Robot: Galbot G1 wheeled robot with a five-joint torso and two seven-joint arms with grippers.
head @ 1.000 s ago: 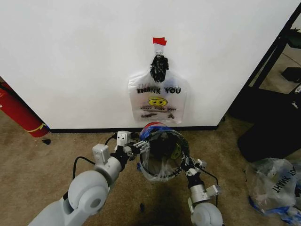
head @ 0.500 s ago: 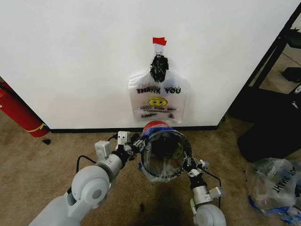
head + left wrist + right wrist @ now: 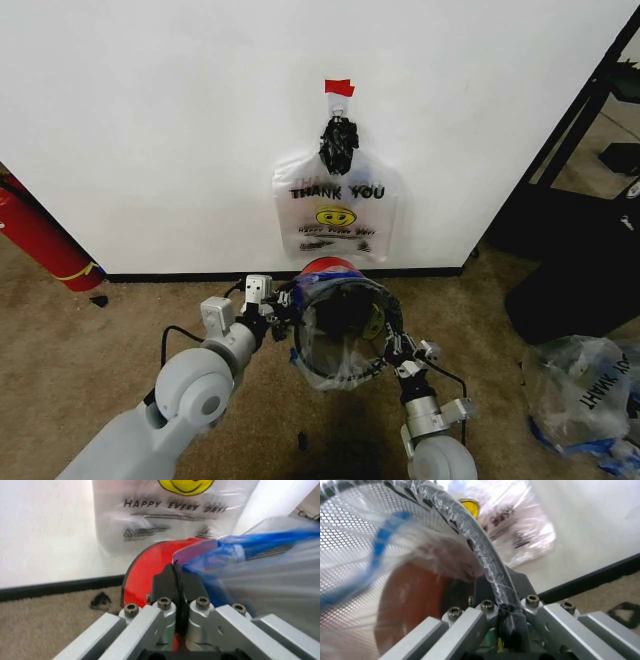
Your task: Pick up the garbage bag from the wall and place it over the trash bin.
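both claws (image 3: 283, 306) (image 3: 392, 349) hold garbage bag (image 3: 335, 345) over trash bin (image 3: 330, 268)

Translucent garbage bag (image 3: 340, 340) with blue patches, black trash bin (image 3: 150, 572), white wall (image 3: 180, 120).

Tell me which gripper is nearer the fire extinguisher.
Left. The left gripper grips the garbage bag on the side facing the fire extinguisher; the right gripper grips its far side.
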